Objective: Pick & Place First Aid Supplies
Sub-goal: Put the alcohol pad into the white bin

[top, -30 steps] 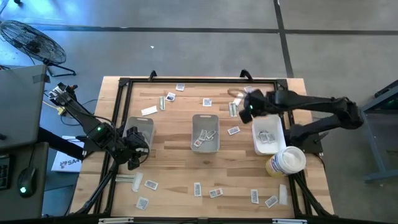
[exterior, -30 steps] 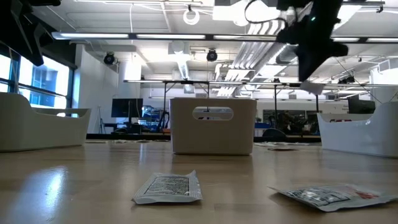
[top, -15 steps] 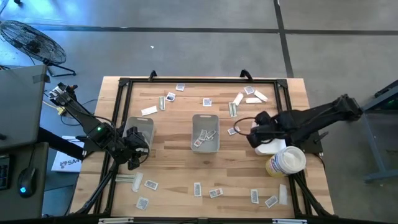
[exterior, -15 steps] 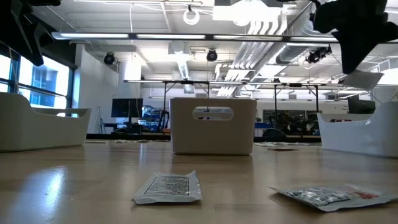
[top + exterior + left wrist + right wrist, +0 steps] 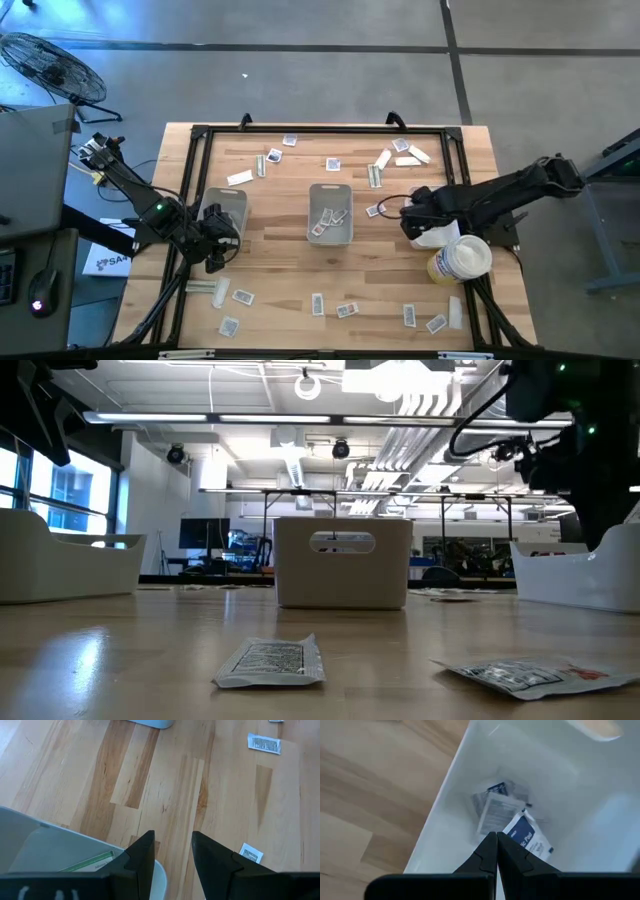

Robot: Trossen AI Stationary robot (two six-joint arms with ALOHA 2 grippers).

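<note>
White tray [image 5: 445, 815]: right wrist shows packets [image 5: 512, 822] inside, seemingly under clenched right pincer [image 5: 497, 851] | left pincer [image 5: 172, 852] released, empty

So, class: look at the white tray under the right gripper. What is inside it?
Inside the white tray, several flat packets lie piled at the bottom, one with blue print. The shut right gripper covers part of the pile, so the count stays unclear.

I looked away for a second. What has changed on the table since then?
The right gripper swung from the table's far edge back to the white tray, jaws shut, now over its packets. The left gripper stayed at the grey tray, and the loose packets did not move.
</note>
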